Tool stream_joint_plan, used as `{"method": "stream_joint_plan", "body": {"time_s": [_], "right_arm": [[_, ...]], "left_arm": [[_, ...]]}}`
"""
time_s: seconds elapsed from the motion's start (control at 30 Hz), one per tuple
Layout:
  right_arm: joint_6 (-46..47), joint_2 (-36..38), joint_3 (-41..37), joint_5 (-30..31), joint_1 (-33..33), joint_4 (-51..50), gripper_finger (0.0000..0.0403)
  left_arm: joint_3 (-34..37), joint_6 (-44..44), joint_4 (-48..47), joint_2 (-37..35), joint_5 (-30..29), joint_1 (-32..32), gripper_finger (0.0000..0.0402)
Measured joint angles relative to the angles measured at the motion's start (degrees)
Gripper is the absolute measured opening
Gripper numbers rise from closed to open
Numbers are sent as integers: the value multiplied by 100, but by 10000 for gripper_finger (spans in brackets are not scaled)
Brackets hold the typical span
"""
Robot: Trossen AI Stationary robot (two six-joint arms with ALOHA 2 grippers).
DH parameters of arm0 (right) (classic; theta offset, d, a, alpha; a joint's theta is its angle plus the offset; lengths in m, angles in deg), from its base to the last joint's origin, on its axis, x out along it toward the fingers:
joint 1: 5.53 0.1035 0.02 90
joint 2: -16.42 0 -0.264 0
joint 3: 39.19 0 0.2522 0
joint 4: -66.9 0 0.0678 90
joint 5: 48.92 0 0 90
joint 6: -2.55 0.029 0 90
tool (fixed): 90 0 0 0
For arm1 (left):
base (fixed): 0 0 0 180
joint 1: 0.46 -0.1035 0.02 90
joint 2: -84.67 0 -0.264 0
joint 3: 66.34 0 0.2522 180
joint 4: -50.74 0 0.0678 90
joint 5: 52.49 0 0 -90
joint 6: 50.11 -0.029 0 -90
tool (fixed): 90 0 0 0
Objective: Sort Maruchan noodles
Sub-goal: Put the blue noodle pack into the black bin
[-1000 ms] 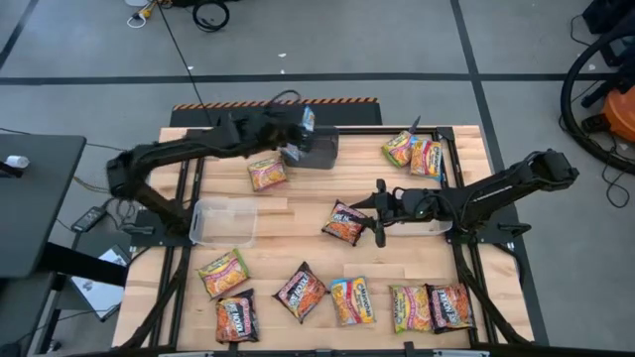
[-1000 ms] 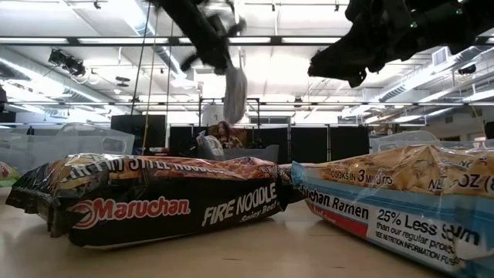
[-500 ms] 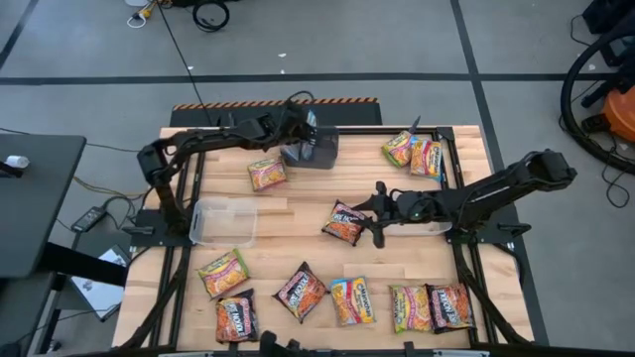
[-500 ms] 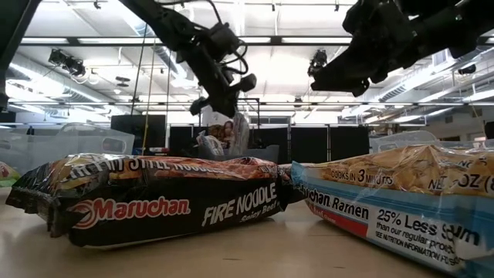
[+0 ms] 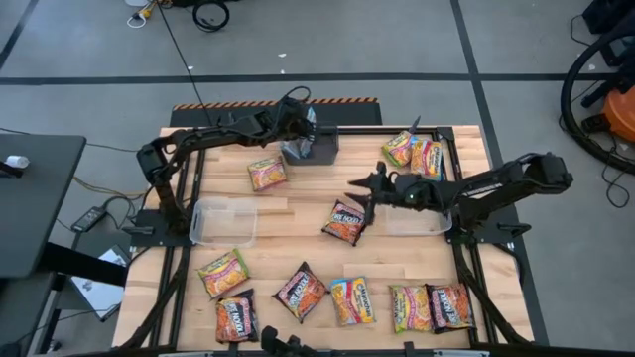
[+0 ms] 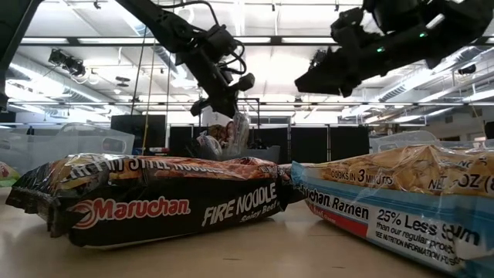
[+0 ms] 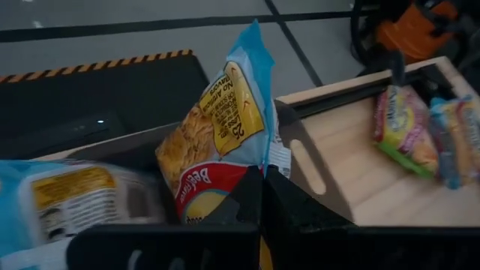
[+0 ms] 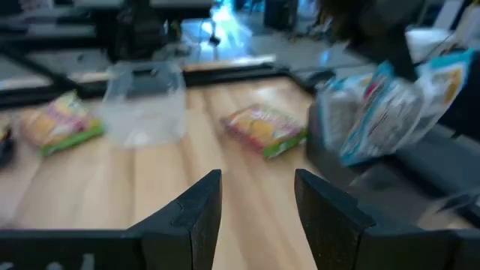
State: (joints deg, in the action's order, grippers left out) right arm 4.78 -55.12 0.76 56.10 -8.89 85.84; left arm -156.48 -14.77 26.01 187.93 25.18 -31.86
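The noodle packets are light, flat and a little stiff, because a hard block sits inside a thin, smooth plastic wrapper; I judge that the wrapper slides easily and that the block can break under a hard squeeze, so the best place to take hold is the crimped edge or a corner. This is how the left gripper holds a blue packet: its fingers are pressed together on the upper edge, and the packet hangs upright over the dark grey bin at the far side of the table. In the left wrist view a second blue packet seems to lie already inside this bin. The right gripper hovers above the middle of the table with its fingers apart and nothing between them, near a dark packet that lies on the wood. One clear tub stands on the left side and looks empty; another clear tub stands under the right arm, and I cannot tell what is in it. The other packets are spread out: one beside the bin, two at the far right corner, and a row along the near edge.
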Motion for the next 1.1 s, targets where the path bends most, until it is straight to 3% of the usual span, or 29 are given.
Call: {"method": "stream_joint_plan", "body": {"time_s": [0.27, 0.6, 1.1], "right_arm": [[-74, -60, -2, -161, -406, 35, 174], [55, -58, -2, -166, -412, -159, 174], [50, -47, -4, -157, -418, -349, 174]], "left_arm": [[-11, 156, 461, 145, -99, 87, 8], [-2, 602, 1262, 763, 261, 76, 9], [-2, 658, 1889, 1026, 181, 286, 9]]}}
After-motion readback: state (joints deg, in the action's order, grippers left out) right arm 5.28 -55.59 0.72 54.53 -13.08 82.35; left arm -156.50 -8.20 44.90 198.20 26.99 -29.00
